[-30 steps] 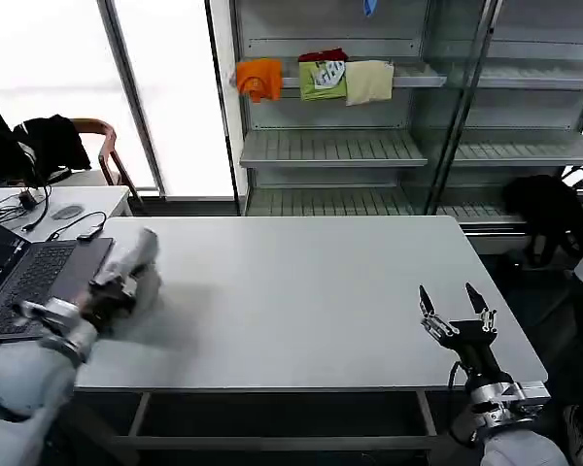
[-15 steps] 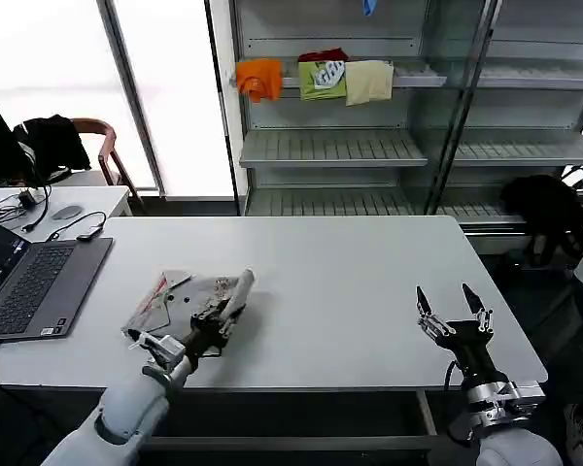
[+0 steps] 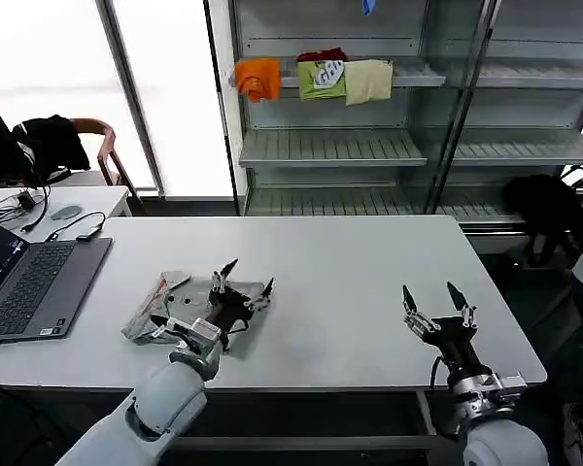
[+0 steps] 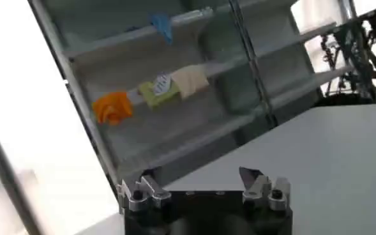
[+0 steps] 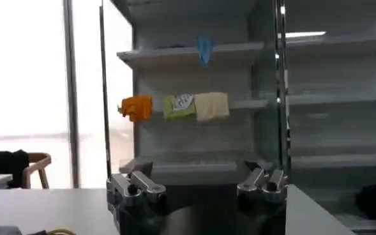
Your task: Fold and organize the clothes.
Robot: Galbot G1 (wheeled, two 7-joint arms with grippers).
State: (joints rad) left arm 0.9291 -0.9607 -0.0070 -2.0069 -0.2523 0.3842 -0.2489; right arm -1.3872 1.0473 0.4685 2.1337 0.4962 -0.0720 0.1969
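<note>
One folded light grey shirt (image 3: 165, 309) with an orange collar stripe lies on the white table (image 3: 350, 262), left of the middle near the front edge. My left gripper (image 3: 243, 282) hovers over the shirt's right end, fingers spread and pointing level, open and holding nothing. The left wrist view has its open gripper (image 4: 197, 185) facing the shelves. My right gripper (image 3: 435, 306) stands open above the table's front right part, well apart from the shirt. In the right wrist view the same gripper (image 5: 197, 175) is open with nothing between its fingers.
An open laptop (image 3: 29, 282) lies at the table's left end. Behind the table is a metal shelf (image 3: 330, 146) with orange, green and cream folded garments (image 3: 316, 78). A chair with a black garment (image 3: 49, 141) stands at the back left.
My left arm swung from over the laptop to the table's middle left, laid the grey shirt down, then opened and lifted off it. The right gripper shifted slightly left.
</note>
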